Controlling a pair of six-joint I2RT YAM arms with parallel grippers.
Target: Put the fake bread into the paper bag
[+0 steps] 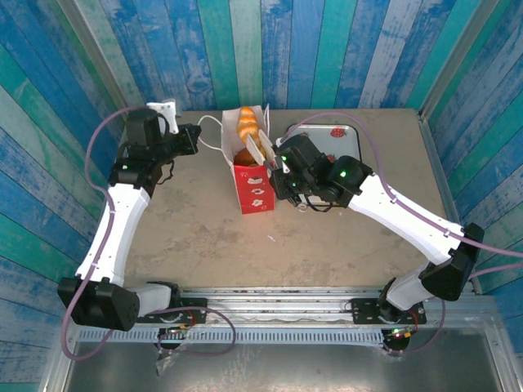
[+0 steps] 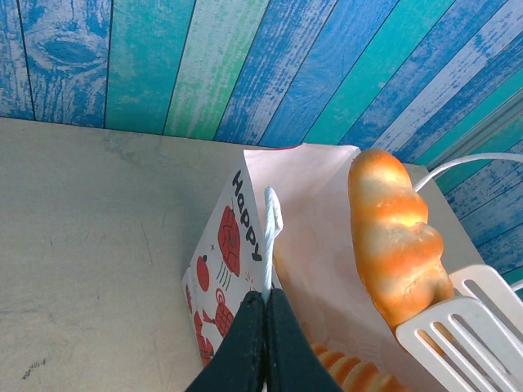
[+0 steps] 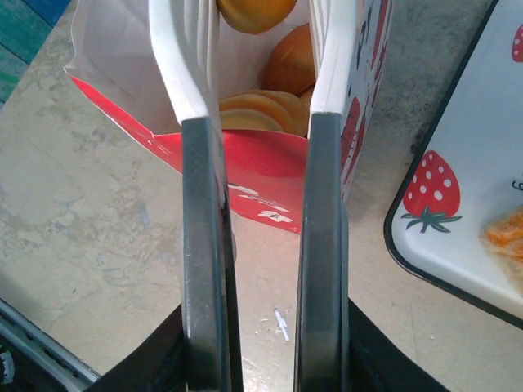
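The paper bag (image 1: 253,186) stands upright mid-table, white above and red below. My left gripper (image 2: 267,300) is shut on its thin white handle (image 2: 270,237), holding the mouth open from the left (image 1: 196,139). My right gripper (image 3: 261,343) grips a pair of tongs (image 3: 200,245) with grey arms and white slotted tips (image 2: 458,327). The arms stand apart. A golden twisted roll of fake bread (image 2: 396,245) sits between the tips right over the bag's mouth (image 1: 246,124). More fake bread (image 3: 263,108) lies inside the bag (image 3: 261,167).
A white tray with strawberry prints (image 3: 466,204) lies just right of the bag (image 1: 347,135), with an orange piece (image 3: 507,233) on it. Blue and green plank walls close in the table on three sides.
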